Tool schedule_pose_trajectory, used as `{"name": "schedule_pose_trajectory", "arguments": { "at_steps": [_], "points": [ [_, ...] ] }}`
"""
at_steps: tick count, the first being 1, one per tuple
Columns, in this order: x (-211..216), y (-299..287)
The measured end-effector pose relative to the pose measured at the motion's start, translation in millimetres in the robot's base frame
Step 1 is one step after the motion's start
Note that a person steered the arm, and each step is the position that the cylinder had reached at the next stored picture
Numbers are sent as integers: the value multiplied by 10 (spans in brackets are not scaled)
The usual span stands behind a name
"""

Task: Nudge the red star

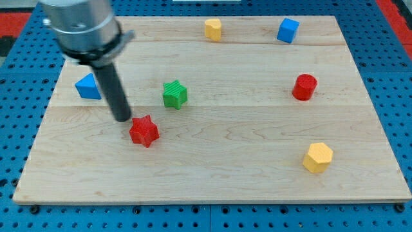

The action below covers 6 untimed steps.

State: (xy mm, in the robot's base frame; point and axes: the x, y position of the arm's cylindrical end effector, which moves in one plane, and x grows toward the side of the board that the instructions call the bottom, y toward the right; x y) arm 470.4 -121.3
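Tip of my dark rod sat just left of the red wooden star block, nearly touching, gripping nothing. Star lay left of centre on the pale wooden board, near the green star block.

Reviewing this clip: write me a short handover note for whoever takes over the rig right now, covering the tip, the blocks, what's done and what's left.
Tip: my tip is down on the wooden board, just to the upper left of the red star block, close to it or touching; contact can't be confirmed.
Nearby: green star block up and right of the red star; blue triangular block partly behind the rod.
Done: the approach.
Left: probably a short push towards the view's lower right.
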Motion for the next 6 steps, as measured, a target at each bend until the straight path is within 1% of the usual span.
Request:
{"name": "schedule_pose_trajectory", "arguments": {
  "at_steps": [1,2,3,4,5,6],
  "points": [
    [363,312],
    [550,583],
    [282,95],
    [722,-291],
    [955,109],
    [809,-63]
  ]
}}
